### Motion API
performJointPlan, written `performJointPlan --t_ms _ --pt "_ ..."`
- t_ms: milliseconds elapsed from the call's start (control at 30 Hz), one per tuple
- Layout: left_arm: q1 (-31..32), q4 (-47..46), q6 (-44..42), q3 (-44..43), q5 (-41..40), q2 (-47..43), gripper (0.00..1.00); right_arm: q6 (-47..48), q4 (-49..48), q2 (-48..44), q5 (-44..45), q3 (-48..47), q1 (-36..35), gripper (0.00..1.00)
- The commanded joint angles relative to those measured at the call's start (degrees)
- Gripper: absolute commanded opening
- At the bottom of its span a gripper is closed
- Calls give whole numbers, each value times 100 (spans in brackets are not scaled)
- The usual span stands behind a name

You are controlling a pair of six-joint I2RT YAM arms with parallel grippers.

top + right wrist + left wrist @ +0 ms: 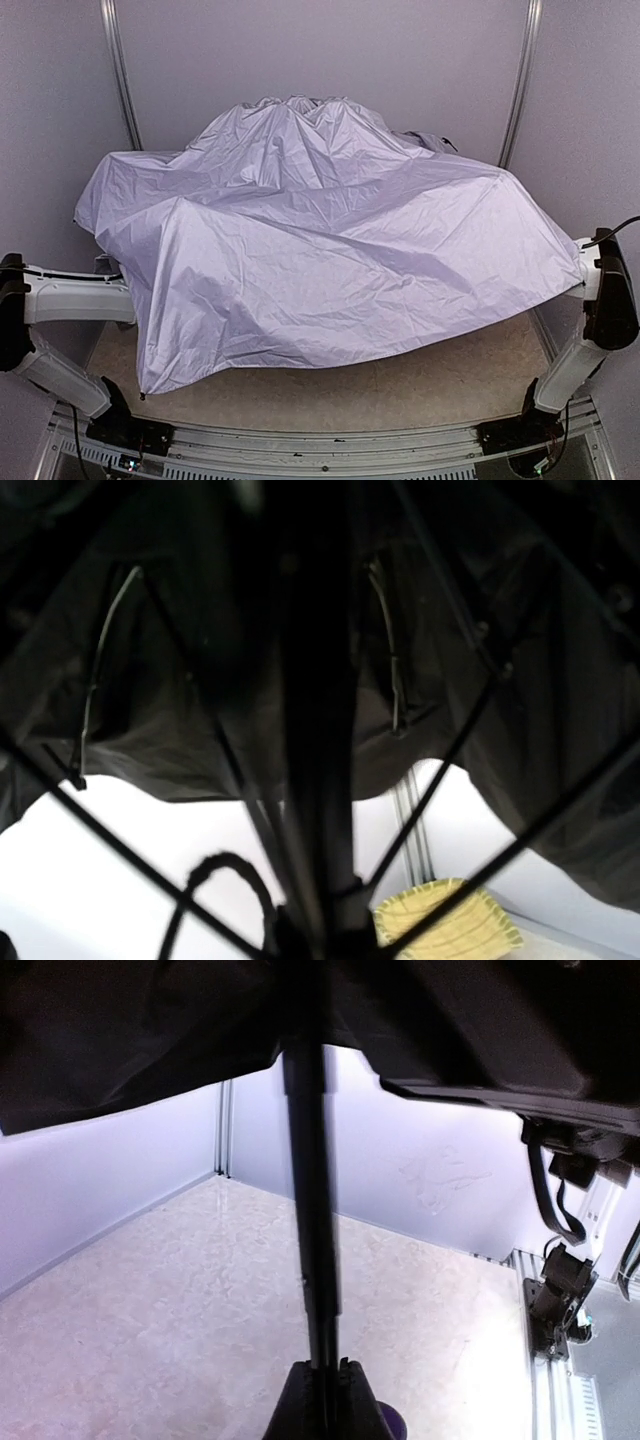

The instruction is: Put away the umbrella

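One open umbrella [320, 250] covers the tabletop [450, 385] between my two arms.
My left tool [328, 1405] pinches its single black shaft [312, 1210]; my right tool [318, 942] is under the canopy, and I cannot tell its grip.

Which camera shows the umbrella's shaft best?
The left wrist view: the shaft stands out dark against the bright table, running down from the canopy. The right wrist view loses it against black lining; the top view shows only lavender canopy covering it.
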State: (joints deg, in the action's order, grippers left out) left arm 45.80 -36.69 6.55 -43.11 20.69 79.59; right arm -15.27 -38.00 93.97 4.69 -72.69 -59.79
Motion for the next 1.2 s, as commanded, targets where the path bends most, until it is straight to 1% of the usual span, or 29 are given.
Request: performJointPlan --t_ms 0,133,233,333,433,633,733,867,967,1033,1167 --pt "-60 -186 86 136 -53 -29 0 150 -343 -288 -51 -27 -51 0" --pt "-83 -297 -46 -1 -633 -363 0 165 678 -167 271 167 -94 0" --pt "-210 -311 -186 -319 -945 -615 0 8 1083 29 373 491 -250 0" --pt "-272 -395 -244 -672 -934 -747 0 -180 1140 202 467 878 -396 0" --pt "-269 -547 -198 -909 -841 -822 0 -534 1111 383 350 1218 -434 0" --pt "-273 -674 -125 -1000 -726 -912 0 -792 931 539 349 1605 -463 0" --pt "-315 -884 12 -850 -831 -1012 0 -825 967 559 404 1669 -463 0" --pt "-388 -1246 342 -921 -857 -1026 0 -1207 747 785 237 1818 -489 0" --pt "-383 -1675 681 -954 -958 -882 0 -1241 682 992 203 1586 -556 0" --pt "-364 -1805 807 -1057 -973 -725 0 -1181 724 1101 199 1419 -585 0" --pt "-375 -1893 768 -1179 -993 -688 0 -1230 731 1156 257 1545 -586 0"
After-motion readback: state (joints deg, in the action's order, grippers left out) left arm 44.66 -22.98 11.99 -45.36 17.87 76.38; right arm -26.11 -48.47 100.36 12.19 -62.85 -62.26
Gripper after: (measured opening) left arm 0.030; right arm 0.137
